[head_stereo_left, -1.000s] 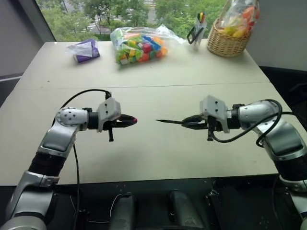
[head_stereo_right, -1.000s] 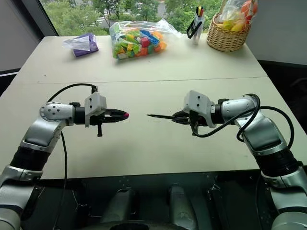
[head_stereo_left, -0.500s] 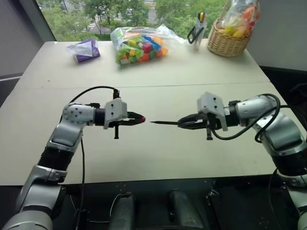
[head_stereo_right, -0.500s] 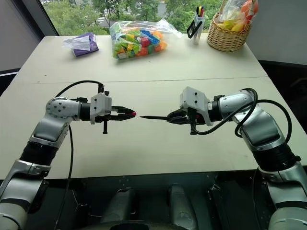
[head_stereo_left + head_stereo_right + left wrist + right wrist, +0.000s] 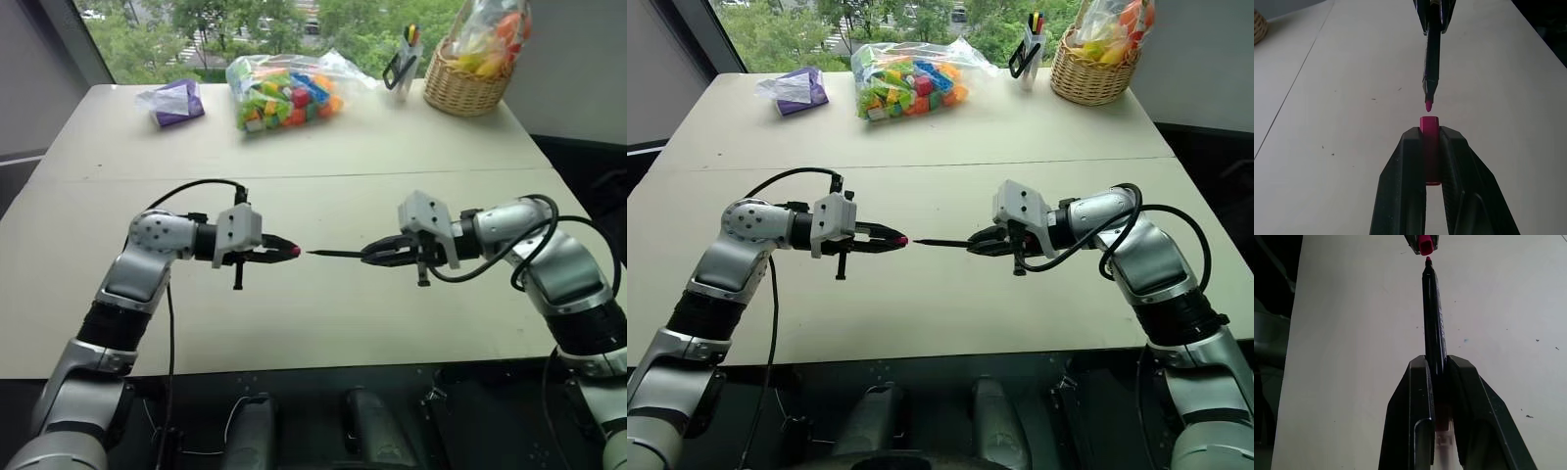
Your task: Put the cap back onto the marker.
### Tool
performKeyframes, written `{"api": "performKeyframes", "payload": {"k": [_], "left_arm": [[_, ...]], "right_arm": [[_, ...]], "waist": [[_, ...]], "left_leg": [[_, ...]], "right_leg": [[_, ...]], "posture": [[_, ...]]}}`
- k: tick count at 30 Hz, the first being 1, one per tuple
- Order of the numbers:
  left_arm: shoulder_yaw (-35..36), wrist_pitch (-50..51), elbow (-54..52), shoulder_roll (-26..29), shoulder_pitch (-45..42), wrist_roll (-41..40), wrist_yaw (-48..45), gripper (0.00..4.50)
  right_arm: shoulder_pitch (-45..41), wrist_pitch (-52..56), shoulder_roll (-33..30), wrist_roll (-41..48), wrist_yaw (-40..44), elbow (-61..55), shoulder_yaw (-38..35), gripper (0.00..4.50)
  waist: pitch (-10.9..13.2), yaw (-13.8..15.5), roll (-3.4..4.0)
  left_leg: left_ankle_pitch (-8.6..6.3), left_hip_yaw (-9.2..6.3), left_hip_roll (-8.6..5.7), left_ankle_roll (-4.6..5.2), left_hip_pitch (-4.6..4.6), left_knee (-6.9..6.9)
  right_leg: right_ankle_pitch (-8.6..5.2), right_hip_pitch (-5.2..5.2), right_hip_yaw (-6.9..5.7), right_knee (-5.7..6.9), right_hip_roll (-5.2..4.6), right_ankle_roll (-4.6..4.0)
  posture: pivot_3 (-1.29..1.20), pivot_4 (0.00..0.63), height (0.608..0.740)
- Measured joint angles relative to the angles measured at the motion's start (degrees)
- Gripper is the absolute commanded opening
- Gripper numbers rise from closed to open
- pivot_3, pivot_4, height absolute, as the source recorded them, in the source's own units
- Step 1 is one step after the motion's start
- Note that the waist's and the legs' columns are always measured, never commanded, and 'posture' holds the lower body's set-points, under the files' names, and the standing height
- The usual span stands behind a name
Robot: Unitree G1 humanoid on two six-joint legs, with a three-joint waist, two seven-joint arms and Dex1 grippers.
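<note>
Since a second ago your two hands have closed most of the gap between them — the left hand (image 5: 282,252) has come inward toward the right hand (image 5: 377,255), and the pink tip that stood well apart from the cap now sits just short of it.

Your left hand is clamped on the cap (image 5: 1429,128), whose open mouth juts past the fingertips toward the other hand. Your right hand is clamped on the marker (image 5: 1433,313), gripping its rear end so that the long black barrel reaches out ahead of the fingers, tip first, above the table (image 5: 323,157).

To seat it well, judge the line-up before you push: from the left wrist the tip looks almost centred on the cap's mouth but the barrel runs slightly askew, so square the two axes first. Then drive straight along the barrel — slowly, since a long overhang like this can probably pivot in the fingers if the tip catches the rim.

Faint lettering runs along the barrel; you cannot read it.
</note>
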Motion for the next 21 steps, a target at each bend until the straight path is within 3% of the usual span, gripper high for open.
{"api": "performKeyframes", "payload": {"k": [21], "left_arm": [[-0.12,1.78,-1.42,-0.36,0.27,0.18,0.68,0.0]], "right_arm": [[0.01,0.95,1.24,-0.12,-1.23,-0.12,0.55,0.03]], "waist": [[0.0,-0.01,0.0]], "left_leg": [[0.0,0.0,0.0,0.0,0.0,0.0]], "right_leg": [[0.0,0.0,0.0,0.0,0.0,0.0]], "posture": [[0.0,0.15,0.74]]}}
